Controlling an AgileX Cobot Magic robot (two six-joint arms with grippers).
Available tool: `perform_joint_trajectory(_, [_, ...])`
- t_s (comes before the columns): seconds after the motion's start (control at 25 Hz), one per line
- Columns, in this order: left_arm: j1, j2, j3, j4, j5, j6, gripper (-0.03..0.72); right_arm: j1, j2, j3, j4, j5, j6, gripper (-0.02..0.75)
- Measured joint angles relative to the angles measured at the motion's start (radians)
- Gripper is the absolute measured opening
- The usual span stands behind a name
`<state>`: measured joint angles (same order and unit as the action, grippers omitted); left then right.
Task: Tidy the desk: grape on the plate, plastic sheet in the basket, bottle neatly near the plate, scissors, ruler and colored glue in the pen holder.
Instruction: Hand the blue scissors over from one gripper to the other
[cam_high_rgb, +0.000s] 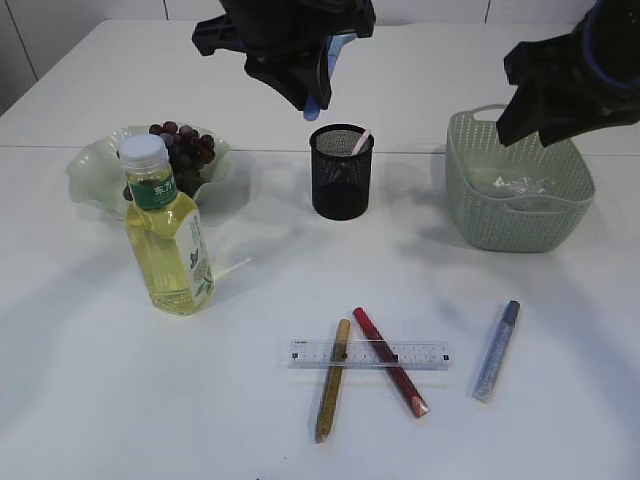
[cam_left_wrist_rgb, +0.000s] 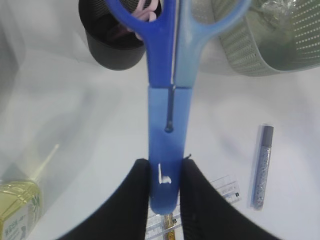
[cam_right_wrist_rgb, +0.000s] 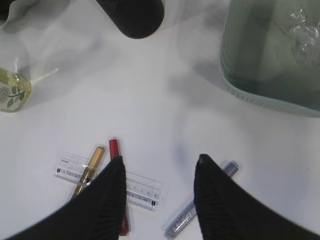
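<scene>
- While held blade-end in the left gripper (cam_left_wrist_rgb: 165, 182), scissors (cam_left_wrist_rgb: 167, 75) hang above the black mesh pen holder (cam_high_rgb: 341, 171), handles up; jaws clamped on the blue blade cover. Not yet dropped in.
- Already in the pen holder: one pink item (cam_high_rgb: 360, 142), identity unclear.
- Done, as far as visible: grapes (cam_high_rgb: 183, 150) on the pale green wavy plate (cam_high_rgb: 90, 165); crumpled clear plastic sheet (cam_high_rgb: 520, 184) inside the green basket (cam_high_rgb: 520, 220).
- Bottle (cam_high_rgb: 165, 230) upright, just in front of the plate; likely counts as placed, judged from position only.
- Still on the table: clear ruler (cam_high_rgb: 369, 354) lying flat, with gold glue pen (cam_high_rgb: 332, 380) and red glue pen (cam_high_rgb: 390, 362) crossing it; silver-blue glitter glue pen (cam_high_rgb: 497, 350) off to the right, apart from the rest.
- Right gripper (cam_right_wrist_rgb: 157, 170) open and empty, above the table between ruler and silver pen in its wrist view.
- Estimate: roughly half done; remaining are scissors drop, ruler, three glue pens.
</scene>
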<state>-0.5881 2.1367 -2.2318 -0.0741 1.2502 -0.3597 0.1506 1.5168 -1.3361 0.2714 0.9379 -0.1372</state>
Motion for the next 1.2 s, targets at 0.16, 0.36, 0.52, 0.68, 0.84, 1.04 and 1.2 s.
perform_joint_trajectory(0.16, [-0.007,0.0,0.0,0.013,0.0,0.002,0.132,0.0,0.046,-0.058,0.034,-0.017,-0.002,0.364])
perform_joint_trajectory(0.36, [-0.007,0.0,0.0,0.019,0.0,0.002,0.132,0.0,0.141,-0.143,0.13,-0.032,-0.039,0.364])
perform_joint_trajectory(0.52, [-0.007,0.0,0.0,0.019,0.0,0.002,0.132,-0.002,0.211,-0.2,0.239,-0.054,-0.086,0.363])
perform_joint_trajectory(0.68, [-0.007,0.0,0.0,0.019,0.0,0.002,0.132,-0.02,0.269,-0.244,0.391,-0.067,-0.149,0.363])
perform_joint_trajectory(0.84, [-0.007,0.0,0.0,0.021,0.0,0.002,0.132,-0.056,0.316,-0.256,0.616,-0.083,-0.251,0.364])
perform_joint_trajectory(1.04, [-0.007,0.0,0.0,0.021,0.0,0.002,0.132,-0.073,0.378,-0.256,0.891,-0.099,-0.391,0.364])
perform_joint_trajectory(1.2, [-0.007,0.0,0.0,0.021,0.0,0.002,0.132,-0.073,0.432,-0.257,1.107,-0.097,-0.511,0.364])
